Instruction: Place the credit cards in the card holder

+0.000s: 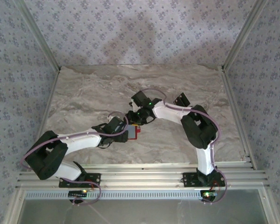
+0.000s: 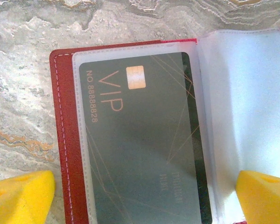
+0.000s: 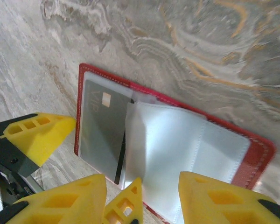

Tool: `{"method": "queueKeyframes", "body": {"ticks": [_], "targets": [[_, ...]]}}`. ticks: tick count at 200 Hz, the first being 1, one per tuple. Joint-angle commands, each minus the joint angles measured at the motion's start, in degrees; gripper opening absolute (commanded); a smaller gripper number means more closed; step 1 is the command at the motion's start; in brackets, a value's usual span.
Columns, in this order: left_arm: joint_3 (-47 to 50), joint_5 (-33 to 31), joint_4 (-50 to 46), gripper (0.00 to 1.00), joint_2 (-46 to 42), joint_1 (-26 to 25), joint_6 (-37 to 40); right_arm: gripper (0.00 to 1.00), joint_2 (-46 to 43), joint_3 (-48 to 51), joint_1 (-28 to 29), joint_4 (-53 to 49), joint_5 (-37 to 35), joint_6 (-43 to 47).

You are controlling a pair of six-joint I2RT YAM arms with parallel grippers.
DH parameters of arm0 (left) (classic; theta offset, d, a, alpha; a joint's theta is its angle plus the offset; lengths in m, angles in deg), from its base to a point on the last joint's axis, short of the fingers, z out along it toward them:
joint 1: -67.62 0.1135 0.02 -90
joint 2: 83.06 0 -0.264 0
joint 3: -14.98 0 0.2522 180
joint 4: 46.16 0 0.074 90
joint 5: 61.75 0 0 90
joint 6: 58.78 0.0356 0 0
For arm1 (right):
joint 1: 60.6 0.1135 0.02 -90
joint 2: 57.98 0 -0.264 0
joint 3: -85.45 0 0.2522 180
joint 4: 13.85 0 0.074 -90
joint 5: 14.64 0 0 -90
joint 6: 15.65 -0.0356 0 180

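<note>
The card holder (image 2: 60, 140) lies open near the middle of the marble worktop (image 1: 84, 93), one VIP credit card (image 2: 144, 149) in its left clear sleeve (image 2: 82, 140). We judge cards stiff, thin and slick, best pinched by their long edges. The holder looks light and floppy, so pin its red border. Our left gripper (image 2: 144, 186) straddles it, spread wide; our right gripper (image 3: 142, 177) is half-spread, pinching nothing.

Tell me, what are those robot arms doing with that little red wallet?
They are tucking cards away. The red card holder lies open on the marble table, and one dark credit card marked VIP sits inside a clear pocket. The left gripper hangs wide open over that card. The right gripper hovers above the other clear pockets, jaws apart, holding nothing.
</note>
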Motion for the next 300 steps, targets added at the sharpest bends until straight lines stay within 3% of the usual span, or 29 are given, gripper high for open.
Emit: {"method": "queueKeyframes", "body": {"ticks": [1, 88, 208, 300], "targets": [[0.91, -0.97, -1.43, 0.99, 0.68, -0.37, -0.65, 0.47, -0.16, 1.51, 0.00, 0.93, -1.21, -0.23], [1.35, -1.23, -1.60, 0.99, -0.11, -0.34, -0.75, 0.46, 4.93, 1.47, -0.06, 1.64, -1.44, -0.56], [-0.01, -0.97, -3.05, 0.99, -2.19, -0.34, -0.49, 0.46, 6.32, 0.95, 0.68, 5.28, 4.58, -1.08], [-0.42, -3.43, -7.57, 1.00, -15.81, 0.57, -2.48, 0.46, 5.40, 0.11, 1.32, 5.62, 5.79, -2.00]]}}
